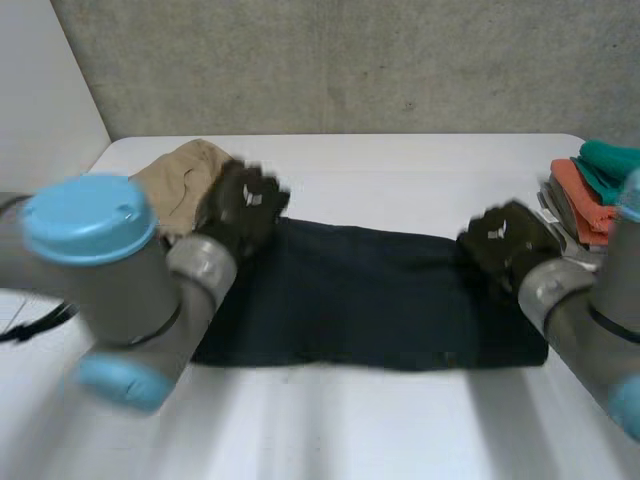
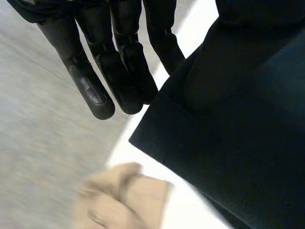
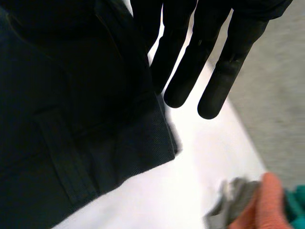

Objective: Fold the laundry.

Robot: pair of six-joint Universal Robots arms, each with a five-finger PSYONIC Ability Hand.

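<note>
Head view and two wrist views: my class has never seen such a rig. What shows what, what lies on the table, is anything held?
A two-armed robot works at a white table. The head view looks down from between the arms; each wrist view looks along one robot hand's palm. A dark blue garment is stretched between the hands, a beige garment beside its left end, folded orange and teal cloths at the right. The left robot hand and right robot hand are at the dark garment's far corners, fingers straight, holding them.

The spread garment [image 1: 370, 300] was held over the table's [image 1: 400, 430] middle, a crumpled cloth [image 1: 180, 180] behind its left end, a folded stack [image 1: 590, 195] beyond its right.
</note>
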